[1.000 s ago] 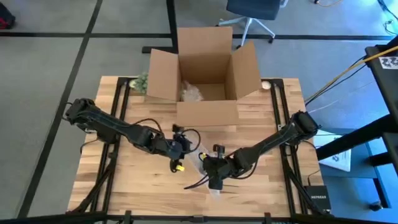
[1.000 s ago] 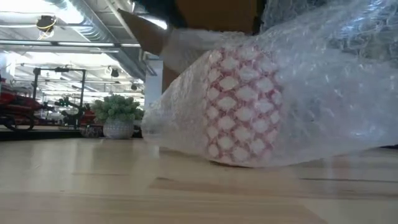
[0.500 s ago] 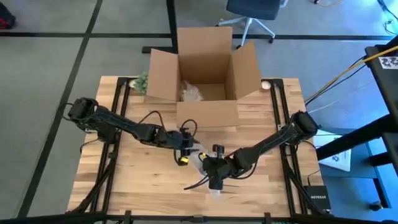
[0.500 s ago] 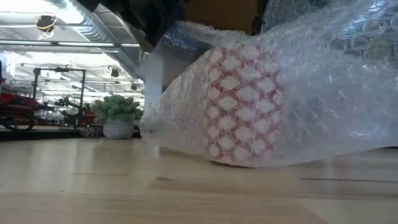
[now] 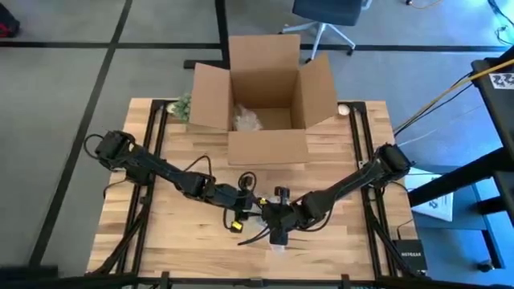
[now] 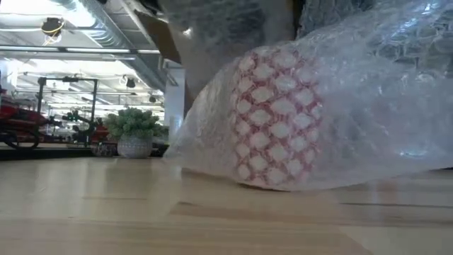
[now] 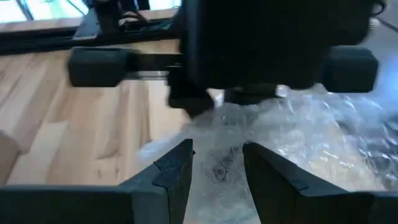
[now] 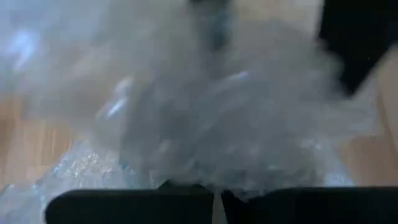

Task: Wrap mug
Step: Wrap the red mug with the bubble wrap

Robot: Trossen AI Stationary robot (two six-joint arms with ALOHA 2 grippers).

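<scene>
Left tool [image 7: 217, 165] — fingers parted narrowly around a fold of bubble wrap [image 6: 340, 106]. Right tool [image 5: 277, 229] — over the bundle, fingers closed on wrap. Mug [image 6: 276, 117] — inside the wrap, near the desk [image 5: 177, 233] front edge. Risk: opposing pulls may tear or unroll the wrap.

Two dark jointed arms trailing black cables.

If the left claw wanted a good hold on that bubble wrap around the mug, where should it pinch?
Probably the loose flap of bubble wrap lying just ahead of the left gripper, whose fingers are open around it. That edge is thin and free of the mug, so coming in low from the left side, opposite the right gripper, looks easiest.
</scene>
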